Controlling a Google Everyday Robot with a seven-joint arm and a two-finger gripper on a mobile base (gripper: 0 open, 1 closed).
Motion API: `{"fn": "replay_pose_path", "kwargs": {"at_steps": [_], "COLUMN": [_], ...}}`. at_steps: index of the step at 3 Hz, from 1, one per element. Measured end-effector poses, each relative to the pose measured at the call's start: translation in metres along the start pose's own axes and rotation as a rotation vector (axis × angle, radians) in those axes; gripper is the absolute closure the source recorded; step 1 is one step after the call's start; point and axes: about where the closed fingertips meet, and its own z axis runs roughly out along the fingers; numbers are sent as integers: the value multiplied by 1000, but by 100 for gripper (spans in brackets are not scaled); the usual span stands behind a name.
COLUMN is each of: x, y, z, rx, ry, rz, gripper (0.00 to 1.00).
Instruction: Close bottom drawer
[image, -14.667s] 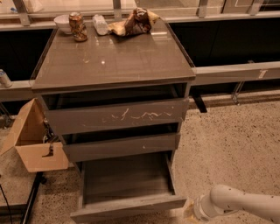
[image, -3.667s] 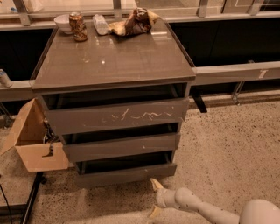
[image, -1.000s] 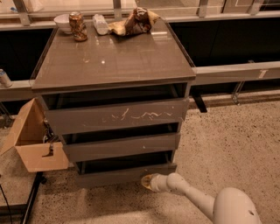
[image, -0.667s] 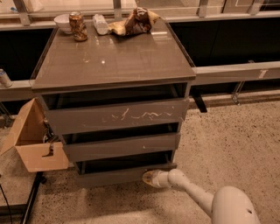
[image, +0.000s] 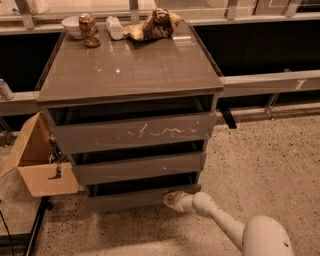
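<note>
The bottom drawer (image: 135, 198) is a slim plain grey-brown front at the foot of the cabinet (image: 130, 75). It sits pushed in, roughly flush with the two fronts above it. My gripper (image: 169, 200) is on the end of the white arm that comes in from the lower right. Its tip rests against the right part of the bottom drawer's front. Above are the mid-height front (image: 140, 168) and the taller front with white scratch marks (image: 135, 133).
An open cardboard box (image: 40, 167) stands on the floor left of the cabinet. On the cabinet top are a can (image: 88, 30), a bowl (image: 73, 25), a bottle (image: 114, 27) and a crumpled bag (image: 152, 25). Speckled floor lies to the right.
The bottom drawer, wide open at first, has been pushed in. In the last second my gripper stayed against its front, with little visible movement.
</note>
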Motion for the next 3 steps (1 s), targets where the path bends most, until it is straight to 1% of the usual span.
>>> {"fn": "replay_pose_path", "kwargs": {"at_steps": [1, 3], "x": [4, 1], "y": [-12, -21], "z": [17, 34], "rx": [35, 17], "ry": [-5, -19], "rz": [-6, -19], "gripper": [100, 100]}}
